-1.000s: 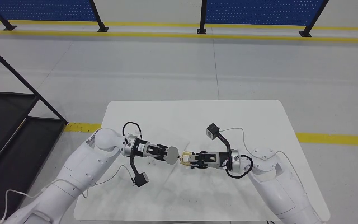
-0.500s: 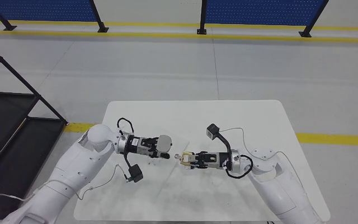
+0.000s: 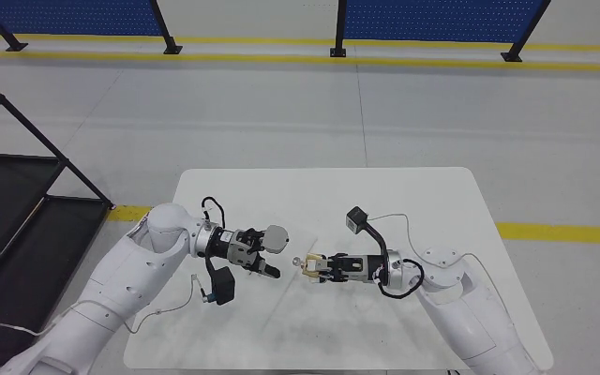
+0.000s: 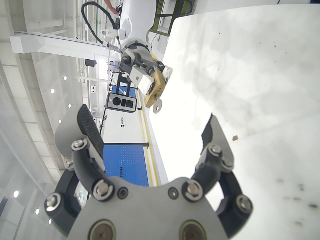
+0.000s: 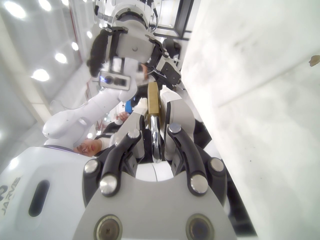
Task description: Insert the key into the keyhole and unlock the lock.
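A brass padlock (image 3: pixel 313 265) is held above the white table (image 3: pixel 422 202) by my right gripper (image 3: pixel 319 266), which is shut on its body. A silver key (image 3: pixel 296 262) sticks out of its keyhole, pointing toward my left arm. In the left wrist view the padlock (image 4: pixel 154 89) and the key (image 4: pixel 157 106) hang just beyond my left gripper (image 4: pixel 150 132), which is open with nothing between its fingers. My left gripper (image 3: pixel 273 255) stands a short gap to the left of the key. The right wrist view shows the padlock (image 5: pixel 153 98) clamped edge-on, its steel shackle (image 5: pixel 155 138) toward the camera.
A black rack (image 3: pixel 37 220) stands on the floor left of the table. Blue barrier panels (image 3: pixel 431 19) line the far side. A small brown crumb (image 4: pixel 235 138) lies on the tabletop near the left gripper.
My left gripper, earlier at the key, has pulled back to the left and turned at the wrist, leaving the key in the padlock. The right arm has kept still.
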Controlling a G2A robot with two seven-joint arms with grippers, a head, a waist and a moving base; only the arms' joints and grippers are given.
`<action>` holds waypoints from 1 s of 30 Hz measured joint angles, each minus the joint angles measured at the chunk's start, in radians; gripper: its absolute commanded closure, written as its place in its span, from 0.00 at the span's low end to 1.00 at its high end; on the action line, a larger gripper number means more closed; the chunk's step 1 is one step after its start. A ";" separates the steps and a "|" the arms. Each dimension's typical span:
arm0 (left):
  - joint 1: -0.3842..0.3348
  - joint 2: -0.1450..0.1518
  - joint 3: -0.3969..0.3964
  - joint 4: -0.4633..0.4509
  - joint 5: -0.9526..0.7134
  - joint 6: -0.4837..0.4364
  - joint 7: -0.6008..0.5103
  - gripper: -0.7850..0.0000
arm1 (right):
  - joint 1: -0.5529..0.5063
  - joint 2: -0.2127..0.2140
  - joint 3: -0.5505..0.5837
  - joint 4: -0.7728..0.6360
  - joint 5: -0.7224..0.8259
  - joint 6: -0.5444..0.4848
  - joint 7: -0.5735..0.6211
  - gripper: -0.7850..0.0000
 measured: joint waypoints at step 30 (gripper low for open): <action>-0.079 0.097 0.290 0.113 -1.078 -0.789 -0.595 0.00 | 0.000 0.000 0.000 0.000 0.000 0.000 0.000 1.00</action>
